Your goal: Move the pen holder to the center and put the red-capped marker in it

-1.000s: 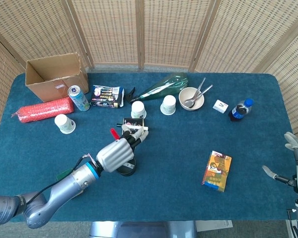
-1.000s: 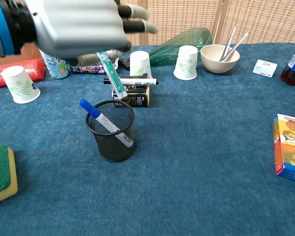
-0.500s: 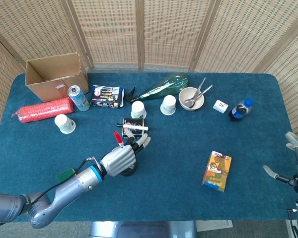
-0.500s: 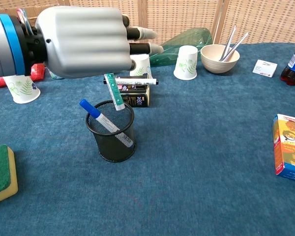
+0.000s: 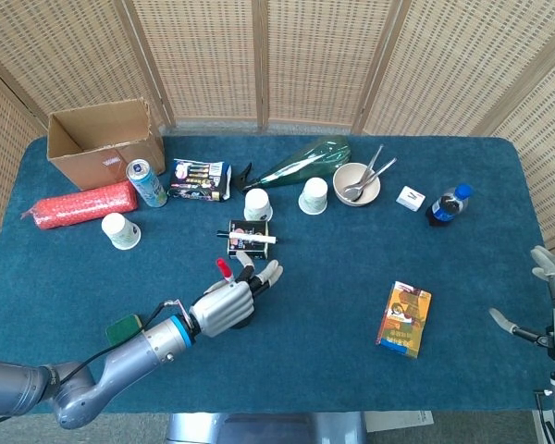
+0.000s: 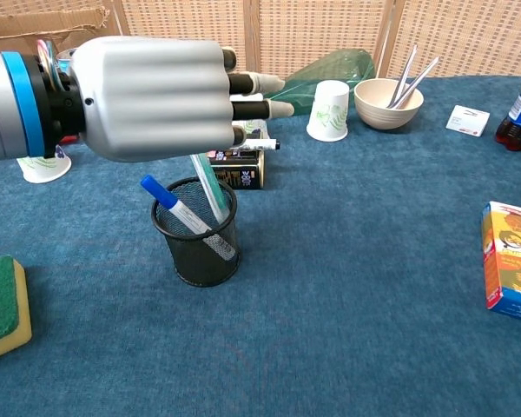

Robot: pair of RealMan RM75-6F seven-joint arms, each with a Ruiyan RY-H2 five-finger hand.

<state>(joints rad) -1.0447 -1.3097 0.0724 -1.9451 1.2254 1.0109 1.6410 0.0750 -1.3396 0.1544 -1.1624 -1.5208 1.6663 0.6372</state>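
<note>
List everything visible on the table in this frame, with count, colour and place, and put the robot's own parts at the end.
pen holder: 1, black mesh, centre-left
red-capped marker: 1, tip in holder
blue-capped marker: 1, in holder
cardboard box: 1, brown, far left
red roll: 1, left
can: 1, by box
paper cups: 3, white
snack pack: 1, far centre
black box: 1, marker on top
green bag: 1, far centre
bowl: 1, cream, with utensils
white card: 1
bottle: 1, blue cap
carton: 1, yellow, right
sponge: 1, green and yellow
left hand: holds red-capped marker
right hand: right edge, holds nothing
</note>
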